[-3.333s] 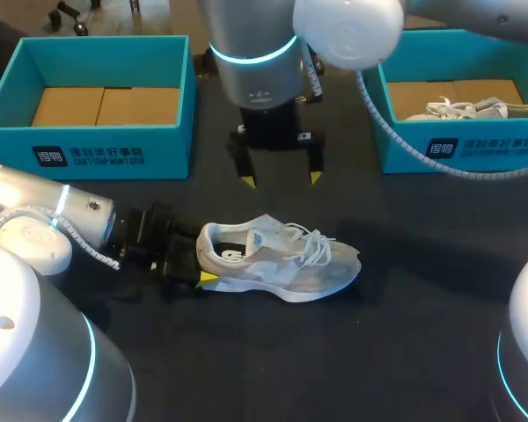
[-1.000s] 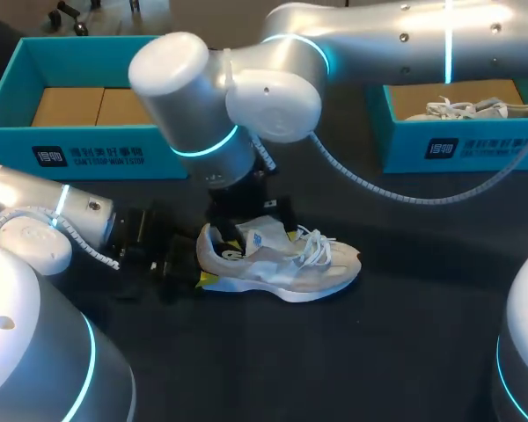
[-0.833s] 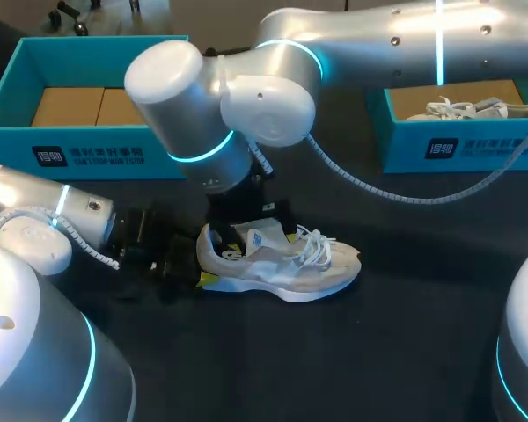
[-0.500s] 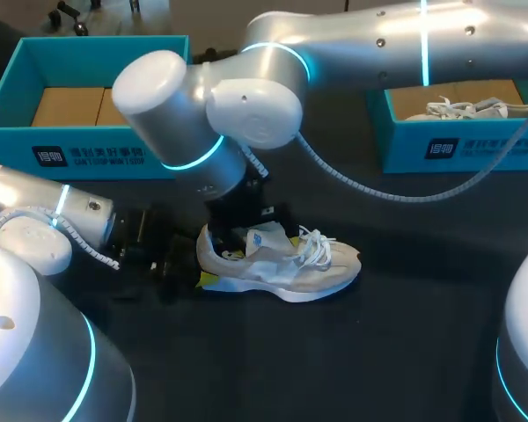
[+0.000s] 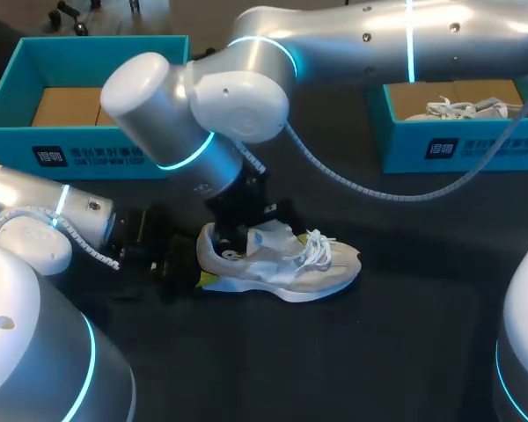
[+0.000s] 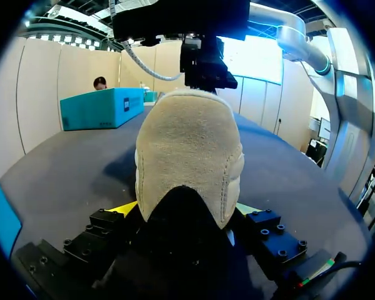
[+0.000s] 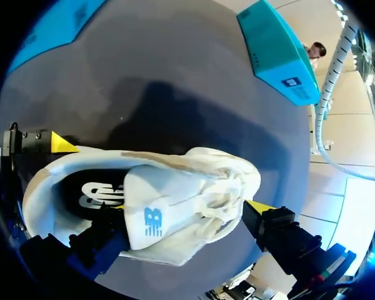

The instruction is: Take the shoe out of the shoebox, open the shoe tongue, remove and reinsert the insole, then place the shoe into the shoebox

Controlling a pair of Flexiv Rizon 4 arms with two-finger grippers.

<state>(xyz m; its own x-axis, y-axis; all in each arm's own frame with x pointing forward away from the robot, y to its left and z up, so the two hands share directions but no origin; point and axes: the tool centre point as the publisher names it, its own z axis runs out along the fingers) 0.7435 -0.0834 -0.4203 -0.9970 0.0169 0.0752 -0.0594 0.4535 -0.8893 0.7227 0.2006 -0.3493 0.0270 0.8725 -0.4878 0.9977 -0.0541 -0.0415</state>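
While right arm [image 5: 202,114] overhangs shoe [image 5: 286,264] collar, left shoebox [image 5: 88,149] stands behind.

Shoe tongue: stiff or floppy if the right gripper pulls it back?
Probably floppy: the tongue looks like a soft fabric flap, bent above the laces. Likely light; the shoe shouldn't slide much, since the left gripper clamps its heel.

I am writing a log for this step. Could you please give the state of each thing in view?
shoe: standing on its sole, unboxed.
insole: inside the shoe.
left gripper: shut on the shoe's heel.
right gripper: at the tongue, grip unclear.
left shoebox: open, no shoe.
right shoebox: open, holds a second shoe.
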